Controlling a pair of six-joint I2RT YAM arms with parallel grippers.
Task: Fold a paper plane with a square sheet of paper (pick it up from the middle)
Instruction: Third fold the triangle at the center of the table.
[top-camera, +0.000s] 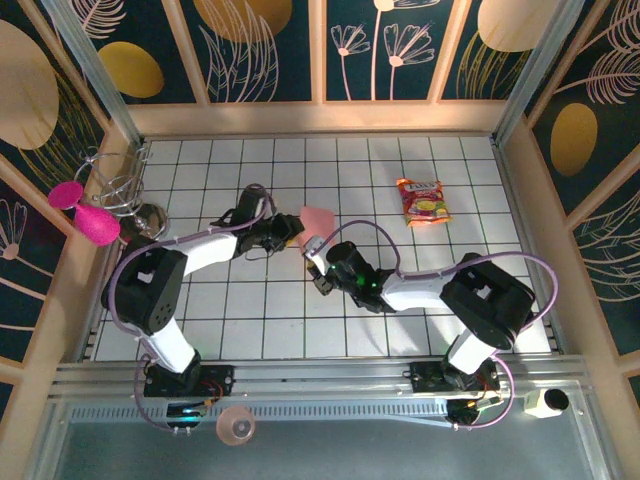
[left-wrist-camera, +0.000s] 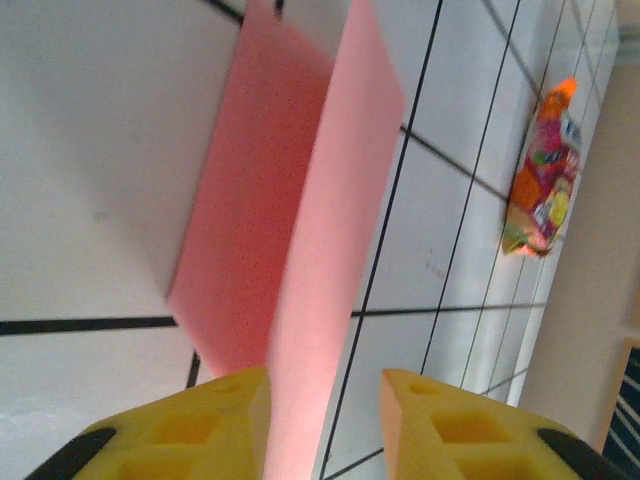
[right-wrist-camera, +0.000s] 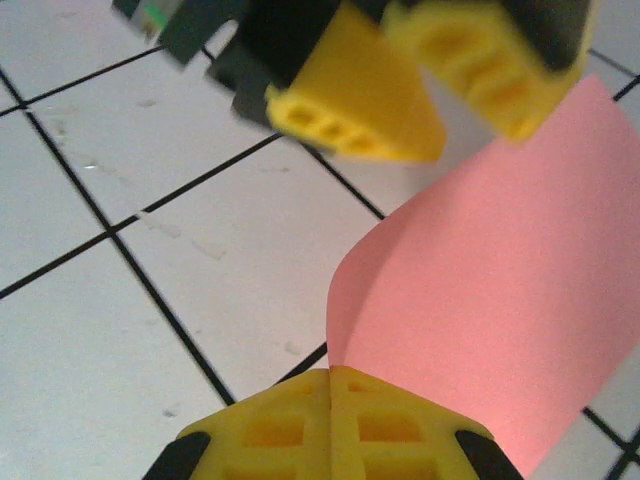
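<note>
The white tiled surface (top-camera: 420, 310) spreads across the frame. Near its centre the square sheet of paper (top-camera: 318, 218) curls up off the tiles. The right fingers (right-wrist-camera: 290, 425) are pressed together on its edge, and the left fingers (left-wrist-camera: 215, 425) stand apart around it. A snack packet (top-camera: 423, 201) lies upper right.

I see the pink sheet (top-camera: 318, 218) near the middle of the white tiles (top-camera: 400, 310), partly raised, not lying flat. Plain salmon paper, bent over on itself: left wrist view shows two layers side by side, right wrist view a rounded, bowed edge.
</note>
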